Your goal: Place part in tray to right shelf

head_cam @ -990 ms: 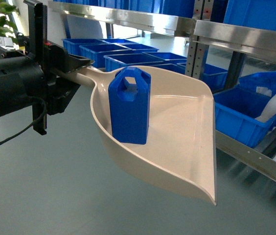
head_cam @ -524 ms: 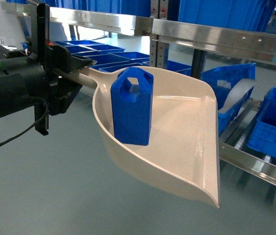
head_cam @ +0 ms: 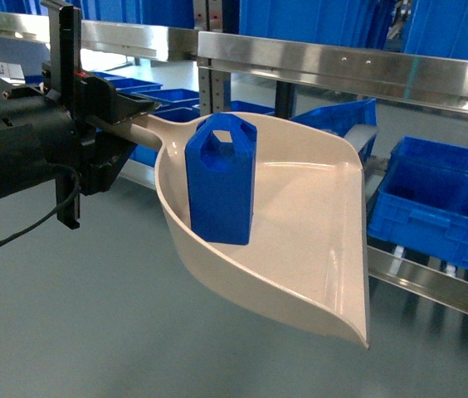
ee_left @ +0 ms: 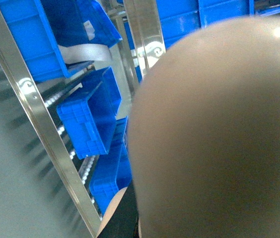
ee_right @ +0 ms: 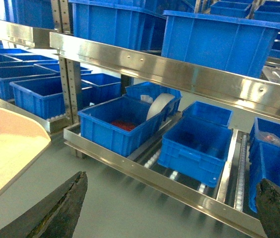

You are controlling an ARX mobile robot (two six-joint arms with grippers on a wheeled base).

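Bright blue plastic marks the part [head_cam: 221, 180], which is seen standing upright inside the beige tray [head_cam: 300, 240], close to the tray's rim at 9 o'clock and near the root of the handle. The tray is carried in the air above the grey floor [head_cam: 76, 332], its flat front lip turned toward 4 o'clock. Its handle is clenched by the left gripper [head_cam: 126, 108] at 10 o'clock in the head view; in the left wrist view the frame is largely filled by the tray's blurred underside [ee_left: 219, 139]. The right shelf [head_cam: 333, 62] is seen from 12 to 3 o'clock, with steel rails, white rollers and blue crates [head_cam: 429, 195]. The right gripper [ee_right: 172, 210] is shown released, its dark fingertips [ee_right: 63, 206] spread well apart before the rack's front rail [ee_right: 145, 171].
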